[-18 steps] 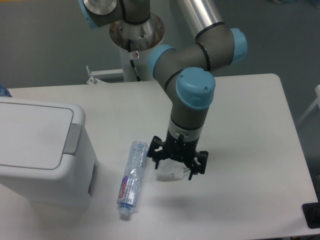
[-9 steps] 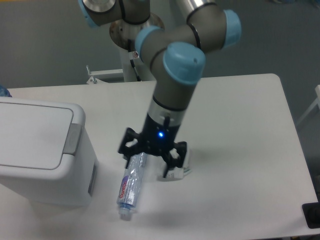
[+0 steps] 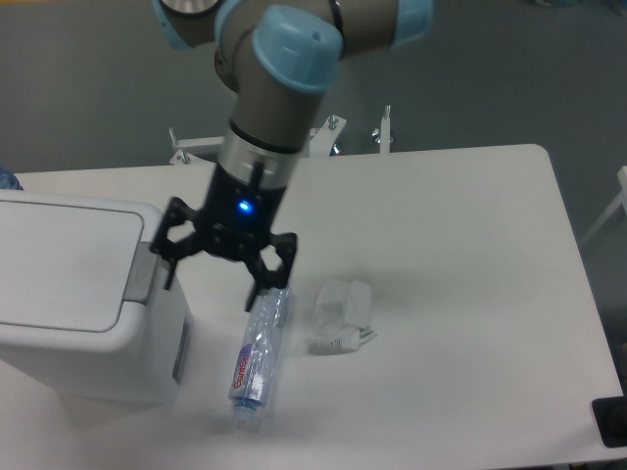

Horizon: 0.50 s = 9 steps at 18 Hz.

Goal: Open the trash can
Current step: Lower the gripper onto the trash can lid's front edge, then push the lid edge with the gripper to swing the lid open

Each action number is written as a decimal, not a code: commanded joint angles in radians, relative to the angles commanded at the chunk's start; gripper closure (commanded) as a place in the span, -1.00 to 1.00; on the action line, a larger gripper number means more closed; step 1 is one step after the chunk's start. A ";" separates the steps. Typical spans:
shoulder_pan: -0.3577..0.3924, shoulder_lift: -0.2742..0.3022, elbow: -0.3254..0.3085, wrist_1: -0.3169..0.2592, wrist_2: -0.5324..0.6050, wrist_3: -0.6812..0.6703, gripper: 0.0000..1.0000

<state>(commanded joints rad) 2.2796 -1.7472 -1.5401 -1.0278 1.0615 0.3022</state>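
The trash can [image 3: 69,338] is a large boxy white bin at the left edge of the table, with its flat white lid [image 3: 59,264] down and a grey push tab [image 3: 145,274] on its right rim. My gripper [image 3: 214,284] hangs open and empty just right of the tab, raised off the table. Its left finger is close beside the bin's upper right corner. A blue light glows on the gripper body.
A clear plastic bottle [image 3: 257,357] lies on the white table [image 3: 470,294] below the gripper. A crumpled white wrapper [image 3: 341,315] lies to its right. A black object [image 3: 609,421] sits at the lower right corner.
The gripper has swung left and risen, from above the wrapper, across the bottle, to just beside the trash can's push tab. The lid, bottle and wrapper have not moved.
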 joint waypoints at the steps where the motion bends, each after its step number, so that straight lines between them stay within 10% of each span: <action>1: -0.002 0.000 -0.003 0.000 0.002 0.002 -1.00; 9: -0.005 -0.011 -0.014 0.017 0.003 0.008 -1.00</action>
<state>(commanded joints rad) 2.2749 -1.7579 -1.5539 -1.0110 1.0646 0.3099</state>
